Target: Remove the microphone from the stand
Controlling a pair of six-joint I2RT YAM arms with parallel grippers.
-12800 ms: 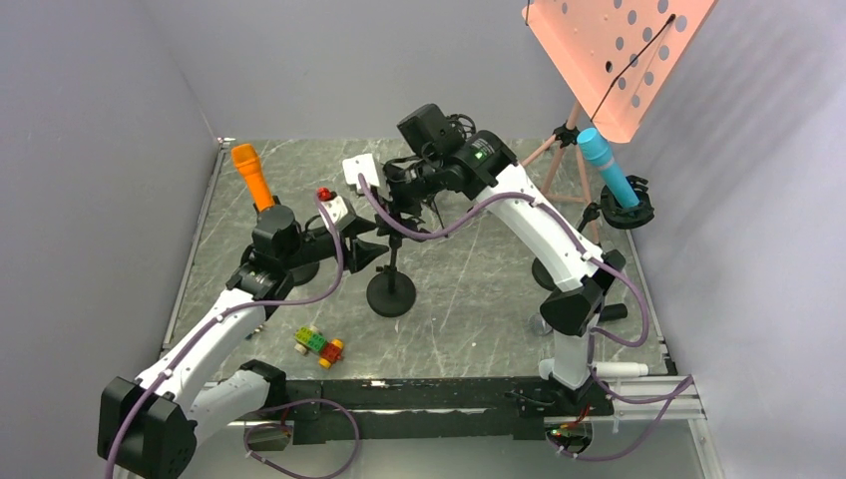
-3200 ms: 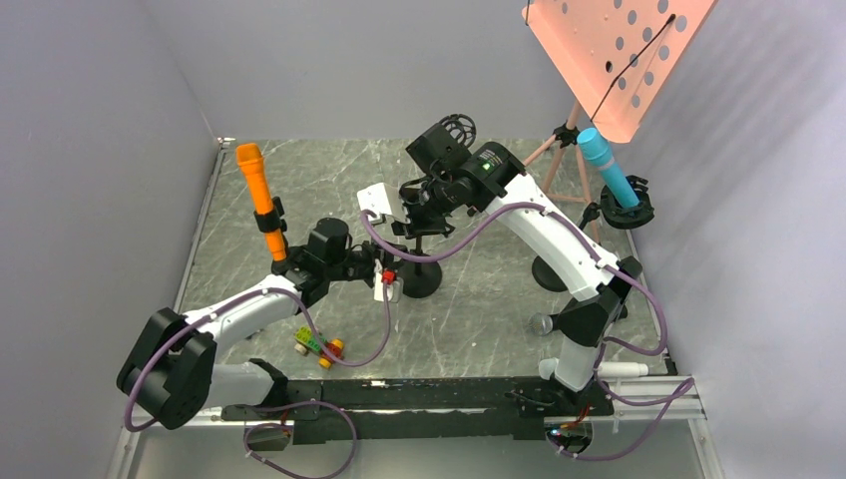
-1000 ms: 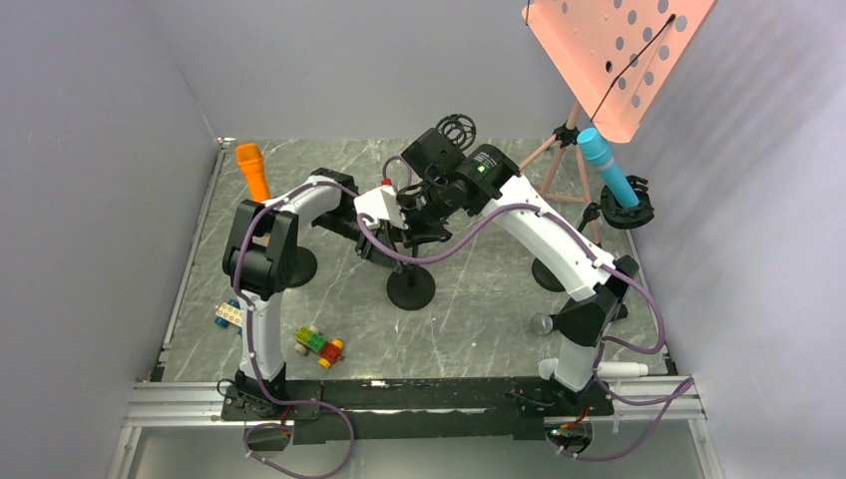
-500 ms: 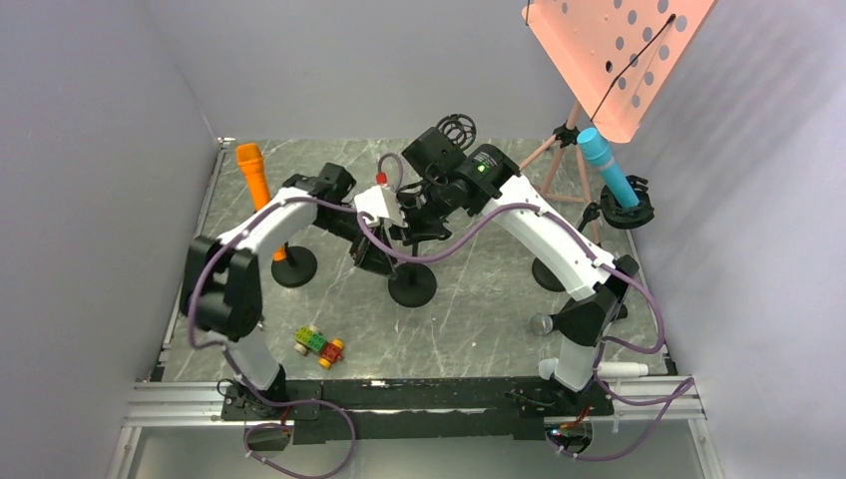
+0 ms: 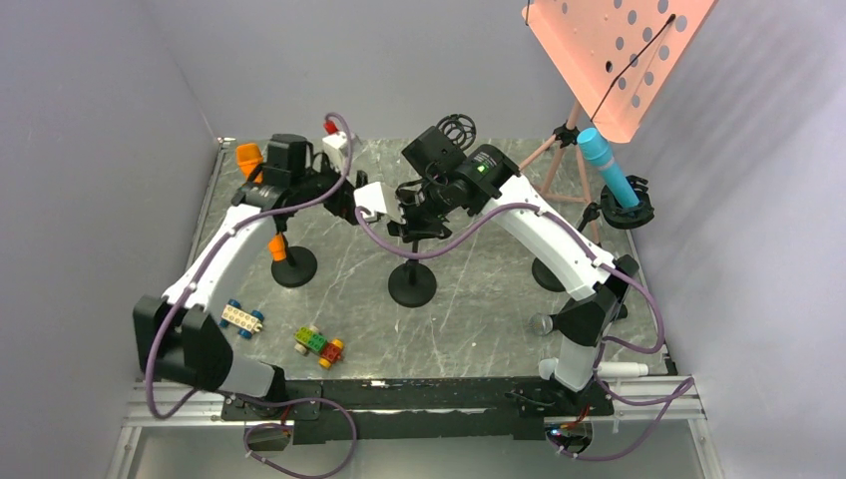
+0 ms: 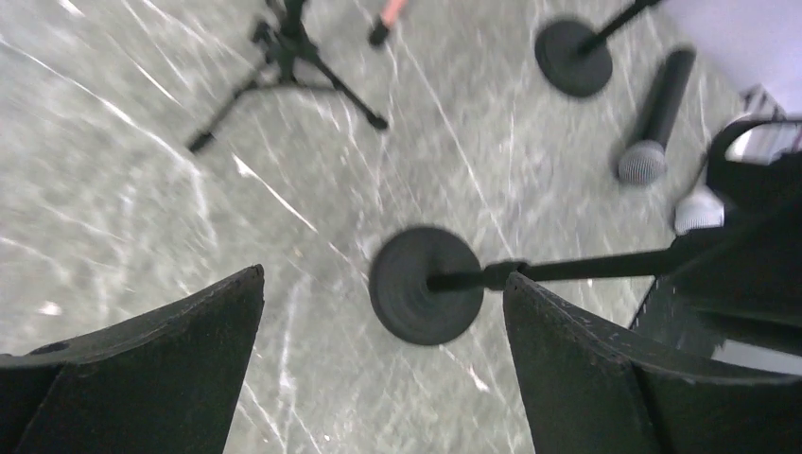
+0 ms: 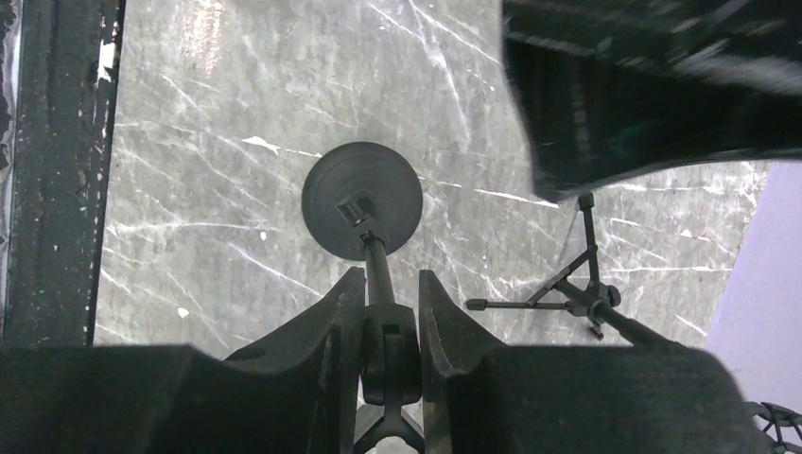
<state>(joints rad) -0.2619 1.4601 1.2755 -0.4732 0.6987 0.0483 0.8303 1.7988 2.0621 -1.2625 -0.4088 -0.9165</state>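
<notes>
Right fingers [image 7: 333, 331] pinch the middle stand [image 7: 362, 199] of three; left fingers [image 6: 142, 378] spread wide.

Three stands in a row on the surface [image 5: 479, 299].
The middle stand [image 5: 412, 284] sits between the left stand [image 5: 294, 266] and the right stand [image 5: 544, 277]; toys [image 5: 319, 345] lie front-left, a loose mic [image 5: 542, 322] front-right.

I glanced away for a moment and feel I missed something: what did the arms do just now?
The left tool swung back a little, facing the middle stand, open and empty. The right tool stays clamped on that stand's post; the blue microphone and toy car have not moved.
</notes>
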